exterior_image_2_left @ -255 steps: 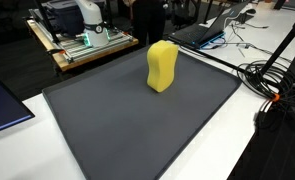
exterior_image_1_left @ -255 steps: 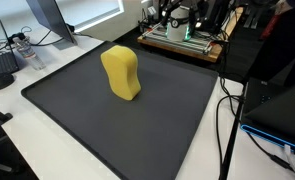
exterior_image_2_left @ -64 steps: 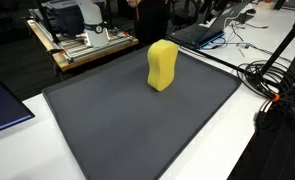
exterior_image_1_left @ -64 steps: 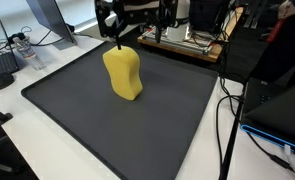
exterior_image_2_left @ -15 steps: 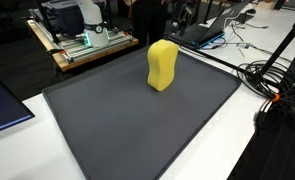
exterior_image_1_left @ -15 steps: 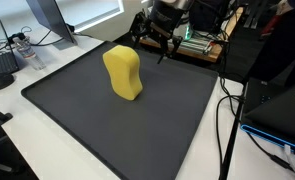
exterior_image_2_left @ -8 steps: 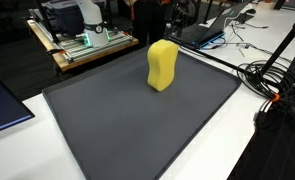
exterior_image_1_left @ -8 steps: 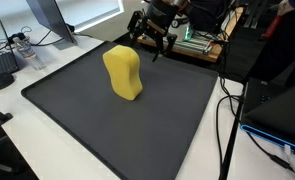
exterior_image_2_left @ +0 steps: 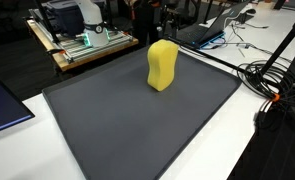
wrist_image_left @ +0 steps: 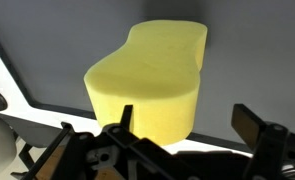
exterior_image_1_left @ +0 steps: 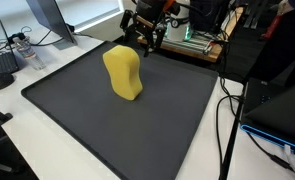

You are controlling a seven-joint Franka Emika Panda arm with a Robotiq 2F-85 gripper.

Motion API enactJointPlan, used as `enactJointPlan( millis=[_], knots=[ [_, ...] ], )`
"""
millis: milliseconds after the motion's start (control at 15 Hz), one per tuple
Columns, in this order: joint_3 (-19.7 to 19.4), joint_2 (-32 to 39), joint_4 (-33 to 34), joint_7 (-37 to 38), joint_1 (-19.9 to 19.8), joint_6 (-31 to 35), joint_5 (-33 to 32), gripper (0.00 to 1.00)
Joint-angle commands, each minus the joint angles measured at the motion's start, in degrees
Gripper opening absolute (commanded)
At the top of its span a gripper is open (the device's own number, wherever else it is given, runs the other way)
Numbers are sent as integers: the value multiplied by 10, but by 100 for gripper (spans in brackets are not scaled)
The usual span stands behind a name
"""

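- The gripper (exterior_image_1_left: 145, 40) is seen spread and empty, just at the far side of the yellow sponge (exterior_image_1_left: 122, 72).
- Its fingers (wrist_image_left: 249, 122) are partly cut off by the wrist view's lower edge.

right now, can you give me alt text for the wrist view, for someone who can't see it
A yellow foam block with a pinched waist stands on a dark grey mat, filling the middle of the frame. The hand, open and holding nothing, shows its two dark fingers along the bottom edge.

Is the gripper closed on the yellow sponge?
No, the gripper hangs open just beyond the top of the yellow sponge, with nothing between its jaws.
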Motion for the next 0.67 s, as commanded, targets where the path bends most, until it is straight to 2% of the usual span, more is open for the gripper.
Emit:
enactJointPlan(
  millis=[0, 333, 600],
  knots=[
    [-8, -35, -53, 9, -24, 76, -14, 100],
    [-31, -55, -113, 5, -43, 180, -16, 100],
    [-38, -87, -164, 27, -56, 248, -55, 100]
  ],
)
